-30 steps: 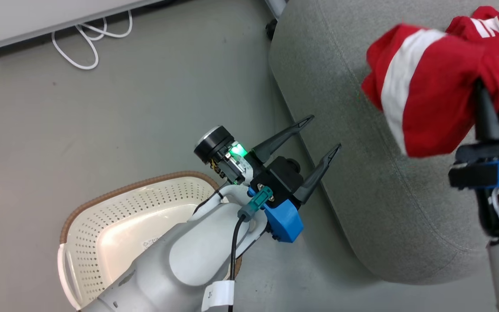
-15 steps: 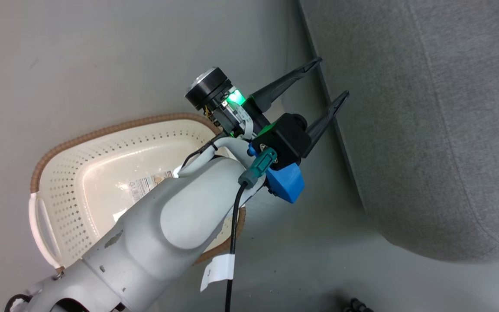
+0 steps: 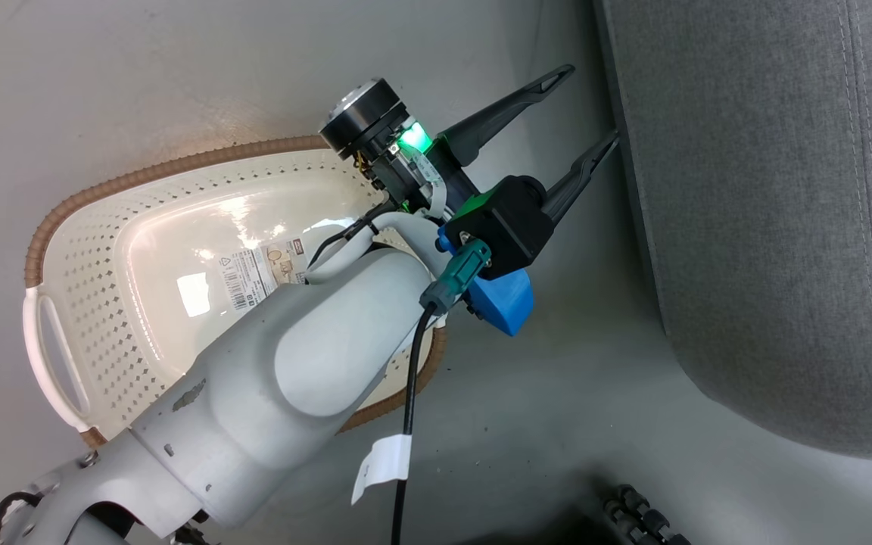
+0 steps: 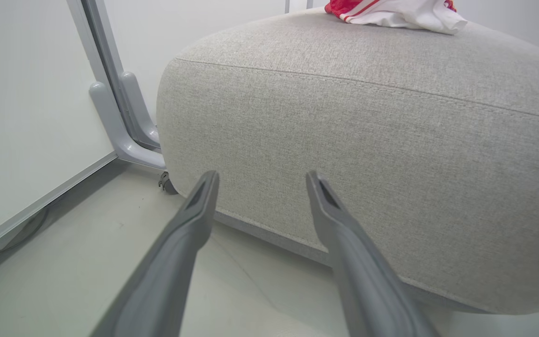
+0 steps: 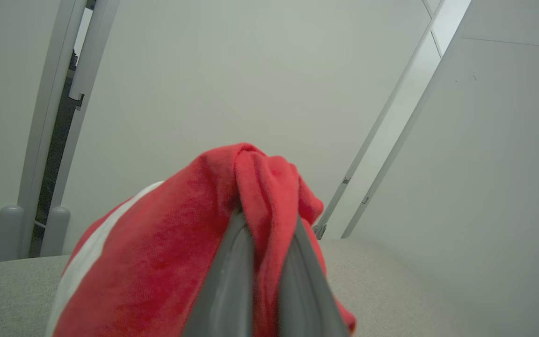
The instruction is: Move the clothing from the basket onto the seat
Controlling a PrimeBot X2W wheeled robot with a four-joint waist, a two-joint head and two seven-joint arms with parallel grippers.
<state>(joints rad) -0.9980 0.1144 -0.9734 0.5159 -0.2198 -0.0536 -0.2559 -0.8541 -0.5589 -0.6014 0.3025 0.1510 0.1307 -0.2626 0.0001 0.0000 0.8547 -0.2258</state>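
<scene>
Head view looks down on the cream-white perforated plastic laundry basket with a brown woven-look rim [image 3: 141, 175], which stands on the grey floor [image 3: 179, 76] near the large grey fabric-upholstered cushioned seat [image 3: 769, 227]. What shows of the basket's bottom is bare plastic with a printed label [image 3: 254, 274]. The pale left forearm [image 3: 315, 378] covers the near corner, so I cannot tell what lies beneath it.

The left hand [image 3: 591, 104] is spread open and holds nothing. It hangs between basket and seat, one fingertip just beside the seat's side. In the left wrist view the same hand [image 4: 261, 177] points at the seat's rounded flank [image 4: 367, 140], and on top of the seat, at the far edge, lies a bright red and white soft garment [image 4: 391, 11].

In the right wrist view the right hand [image 5: 265, 224] is clamped on a second bright red soft garment with a white stripe [image 5: 166, 262], which drapes over both fingers. Grey seat fabric [image 5: 391, 281] shows below it.

By my reading the task is nearly finished: one garment rests on the seat, and the other is out of the basket and carried above the cushion. What seems left is to lower it, let go, and check the hidden corner of the basket.
</scene>
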